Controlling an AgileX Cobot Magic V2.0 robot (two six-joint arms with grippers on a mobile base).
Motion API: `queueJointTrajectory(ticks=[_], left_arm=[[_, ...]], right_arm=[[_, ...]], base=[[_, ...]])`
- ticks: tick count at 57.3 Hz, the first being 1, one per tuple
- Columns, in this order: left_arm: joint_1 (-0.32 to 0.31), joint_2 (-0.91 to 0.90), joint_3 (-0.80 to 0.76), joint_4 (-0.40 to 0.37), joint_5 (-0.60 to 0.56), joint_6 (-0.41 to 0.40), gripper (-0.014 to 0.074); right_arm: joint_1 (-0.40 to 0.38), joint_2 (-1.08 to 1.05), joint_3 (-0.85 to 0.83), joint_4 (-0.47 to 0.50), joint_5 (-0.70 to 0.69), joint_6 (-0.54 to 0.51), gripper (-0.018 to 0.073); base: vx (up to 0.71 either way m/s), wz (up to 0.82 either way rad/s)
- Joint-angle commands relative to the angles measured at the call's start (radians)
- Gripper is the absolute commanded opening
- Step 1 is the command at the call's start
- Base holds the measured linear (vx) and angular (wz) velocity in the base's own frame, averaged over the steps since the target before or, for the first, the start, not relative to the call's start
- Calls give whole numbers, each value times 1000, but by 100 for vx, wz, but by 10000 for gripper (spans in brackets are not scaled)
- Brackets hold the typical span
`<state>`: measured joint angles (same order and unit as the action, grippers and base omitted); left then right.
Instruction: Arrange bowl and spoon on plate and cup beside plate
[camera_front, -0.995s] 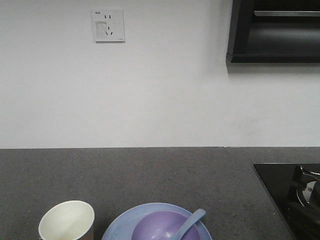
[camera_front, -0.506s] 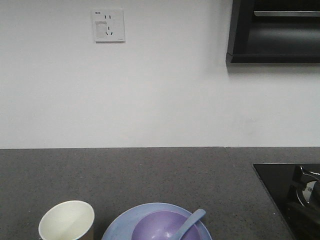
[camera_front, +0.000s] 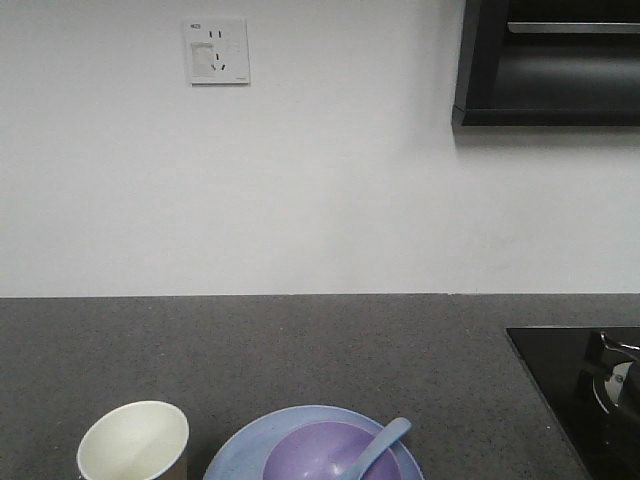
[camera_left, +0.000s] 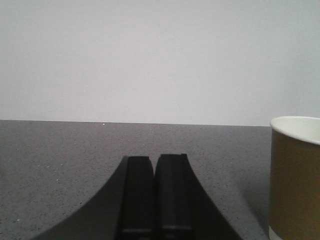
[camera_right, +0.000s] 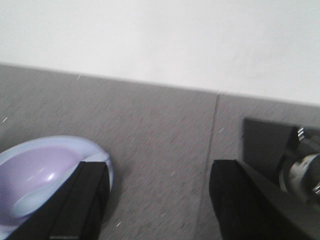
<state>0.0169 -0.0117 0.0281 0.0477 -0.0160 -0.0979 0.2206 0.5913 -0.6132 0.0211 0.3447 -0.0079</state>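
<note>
Surface (camera_front: 300, 350): dark grey speckled top running to a white wall (camera_front: 320, 180); carries all task items.
Plate (camera_front: 240, 445): light blue, flat on the surface at the bottom edge of the front view; lower part cut off by the frame.
Bowl (camera_front: 315, 455): lavender, upright, seated inside the plate. In the right wrist view it lies to the left of the right jaws, partly behind the left finger.
Spoon (camera_front: 385, 445): pale blue; scoop end rests in the bowl, handle leans over the bowl's right rim and points up and to the right.
Cup (camera_front: 133, 440): upright on the surface just to the left of the plate, not touching it; cream inside, brown outside. In the left wrist view it stands to the right of the left jaws, apart from them.
Left gripper (camera_left: 155, 195): jaws together, the two black fingers pressed side by side with only a thin seam between them; nothing held. Bare surface lies ahead of them.
Right gripper (camera_right: 157, 200): jaws wide apart, nothing between them except bare surface. The plate edge lies beside and partly behind the left finger; contact cannot be determined.
Hob (camera_front: 575, 385): black glossy panel with a metal fitting, set into the surface to the right of the right jaws.
Socket (camera_front: 216, 50): white, on the wall, upper left.
Shelf (camera_front: 550, 65): black unit, on the wall, upper right.
</note>
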Motion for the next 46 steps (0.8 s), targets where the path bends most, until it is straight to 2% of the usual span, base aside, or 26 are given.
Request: queueJointTrajectory(ticks=[1, 9, 17, 24, 34, 40, 46], left_arm=[[-2, -4, 26, -9, -85, -1, -7], [-2, -4, 26, -9, -85, -1, -7], [-2, -4, 26, -9, -85, -1, -7], [-2, -4, 26, -9, -85, -1, -7], [-2, -4, 26, -9, -85, -1, -7], [-2, -4, 26, -9, -84, -1, -7], [-2, -4, 26, -9, -83, -1, -7]], right_arm=[[-42, -61, 88, -51, -278, 25, 451], [-153, -172, 288, -62, -526, 39, 359], [-258, -315, 440, -62, -593, 39, 240], [-306, -462, 550, -62, -561, 39, 126], [-302, -632, 663, -70, -454, 38, -15], [-288, -614, 660, -73, -316, 38, -15], [-280, -623, 660, -74, -243, 37, -15]], base=[[0, 0], [0, 0], [0, 0], [0, 0], [0, 0], [0, 0], [0, 0]])
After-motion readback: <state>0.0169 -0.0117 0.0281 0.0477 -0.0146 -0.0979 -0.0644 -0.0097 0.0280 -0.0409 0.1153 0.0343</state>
